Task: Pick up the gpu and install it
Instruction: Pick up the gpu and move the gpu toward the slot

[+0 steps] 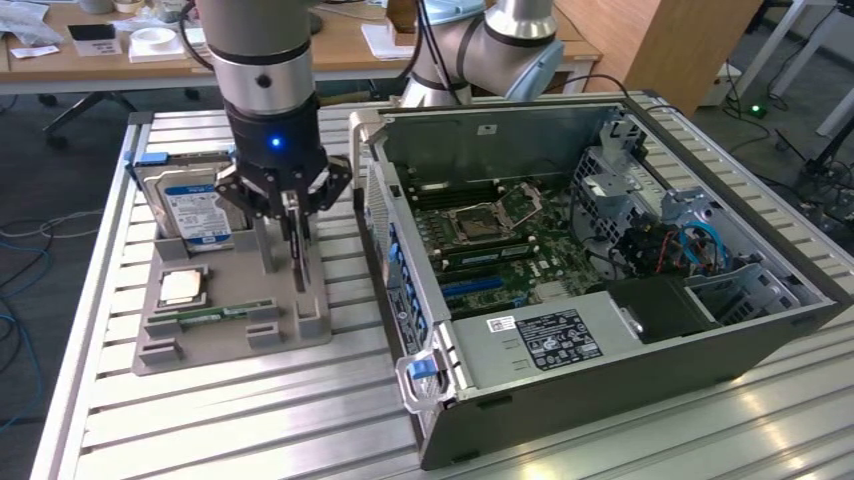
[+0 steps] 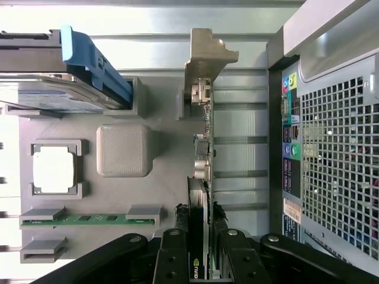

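Pick-up step: the gripper (image 1: 296, 215) has its jaws pinching the gpu (image 2: 204, 154), which stands on edge in a grey holder (image 1: 227, 335) beside the open computer case (image 1: 747, 330). Freeing it likely needs a straight upward lift.

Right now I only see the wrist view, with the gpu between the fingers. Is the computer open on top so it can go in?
Observer: Yes. The computer case lies open upward, with its motherboard bare.
Operator: Is there a slot?
Observer: Blue slots show on the board, near the wall facing the grey holder.
Operator: What's the blue thing by the gpu?
Observer: It's on a hard drive standing upright, with a blue-white label.
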{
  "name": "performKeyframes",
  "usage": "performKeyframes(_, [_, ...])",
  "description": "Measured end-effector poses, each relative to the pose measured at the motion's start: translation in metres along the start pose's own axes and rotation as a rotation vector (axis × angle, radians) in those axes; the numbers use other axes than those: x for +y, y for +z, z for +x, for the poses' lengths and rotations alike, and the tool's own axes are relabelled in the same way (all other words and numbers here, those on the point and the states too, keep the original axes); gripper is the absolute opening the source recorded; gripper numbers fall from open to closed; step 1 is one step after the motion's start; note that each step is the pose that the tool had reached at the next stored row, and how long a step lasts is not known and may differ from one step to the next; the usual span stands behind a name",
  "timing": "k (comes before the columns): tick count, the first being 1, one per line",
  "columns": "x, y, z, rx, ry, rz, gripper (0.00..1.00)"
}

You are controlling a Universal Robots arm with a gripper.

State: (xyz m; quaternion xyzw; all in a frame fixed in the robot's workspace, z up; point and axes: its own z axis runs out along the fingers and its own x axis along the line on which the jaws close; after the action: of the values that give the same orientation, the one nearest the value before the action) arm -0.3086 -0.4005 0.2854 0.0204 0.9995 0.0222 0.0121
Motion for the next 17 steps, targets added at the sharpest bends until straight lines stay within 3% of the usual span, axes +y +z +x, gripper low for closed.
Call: performKeyframes(17, [0.0018, -0.0402, -0.001, 0.0, 0.0, 0.0, 0.26])
